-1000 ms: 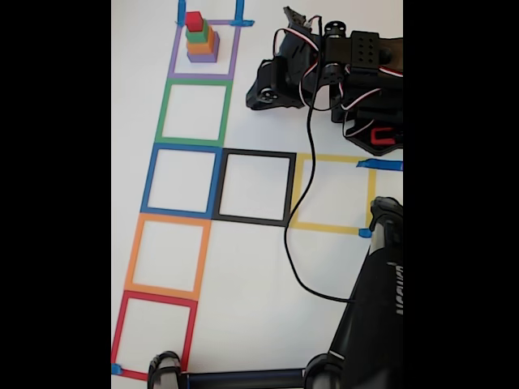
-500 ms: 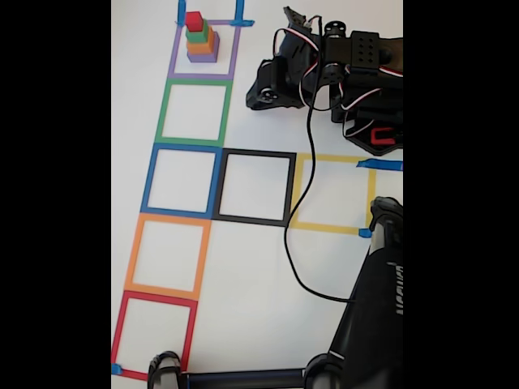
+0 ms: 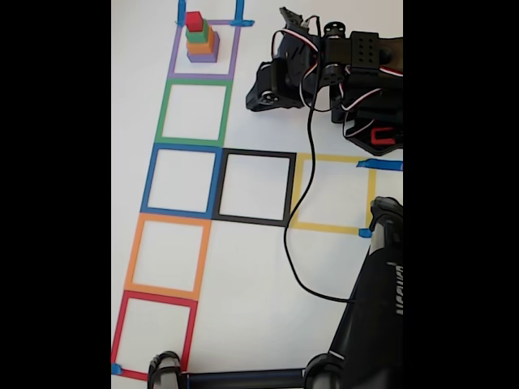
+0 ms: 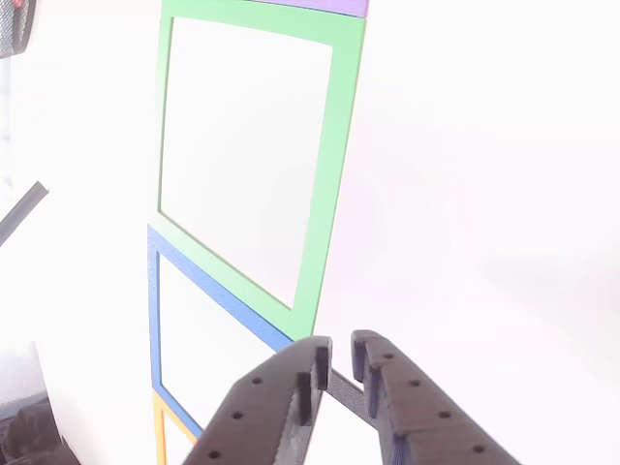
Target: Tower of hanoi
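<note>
Since the earlier frame our arm (image 3: 324,77) had barely shifted, gripper (image 4: 336,368) nearly pressed together and empty; the stack (image 3: 199,39) sat in the purple square (image 3: 173,58), where a careless reach could topple it.

- My tower (image 3: 199,39) stands upright, four blocks stacked, inside the purple square (image 3: 175,57) at the fixed view's top left
- purple block (image 3: 203,57) at the base; orange (image 3: 201,45) on it; green (image 3: 198,35) next; red (image 3: 194,21) on top, the smallest
</note>
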Motion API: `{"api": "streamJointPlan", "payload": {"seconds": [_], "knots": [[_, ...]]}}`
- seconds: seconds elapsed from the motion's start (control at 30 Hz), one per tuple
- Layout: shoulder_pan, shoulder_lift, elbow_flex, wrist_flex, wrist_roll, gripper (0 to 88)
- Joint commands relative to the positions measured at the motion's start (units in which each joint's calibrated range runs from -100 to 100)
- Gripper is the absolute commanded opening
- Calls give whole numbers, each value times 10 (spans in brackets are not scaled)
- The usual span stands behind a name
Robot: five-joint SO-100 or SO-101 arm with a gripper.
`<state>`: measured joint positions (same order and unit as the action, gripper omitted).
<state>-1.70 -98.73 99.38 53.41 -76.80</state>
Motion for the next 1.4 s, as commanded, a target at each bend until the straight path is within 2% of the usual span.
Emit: {"api": "streamJointPlan", "payload": {"seconds": [0.0, 0.13, 0.23, 0.33, 0.5, 0.53, 0.63, 0.7, 0.77, 0.87, 0.9, 0.93, 1.0, 1.07, 1.13, 1.17, 1.2, 1.23, 1.3, 1.33, 1.37], "knots": [[-9, -13, -2, -26, 77, 2], [-13, -13, -7, -33, 182, 2], [-31, -13, -43, -32, 370, 2], [-34, -6, -88, -25, 524, 2], [-48, 115, -214, -26, 826, 2], [-48, 145, -246, -27, 847, 2], [-39, 220, -341, -28, 847, 2], [-31, 245, -387, -22, 867, 2], [-28, 258, -418, -13, 994, 2], [-26, 269, -470, 25, 1284, 2], [-22, 281, -490, 34, 1364, 2], [-17, 299, -517, 38, 1415, 2], [-9, 350, -587, 58, 1484, 2], [-3, 396, -652, 59, 1519, 2], [5, 417, -682, 34, 1528, 4], [8, 421, -687, 16, 1511, 2], [8, 426, -692, -2, 1518, 2], [9, 428, -696, -9, 1545, 2], [16, 431, -705, -10, 1641, 4], [22, 430, -703, -9, 1716, 6], [31, 426, -700, -9, 1768, 7]]}}
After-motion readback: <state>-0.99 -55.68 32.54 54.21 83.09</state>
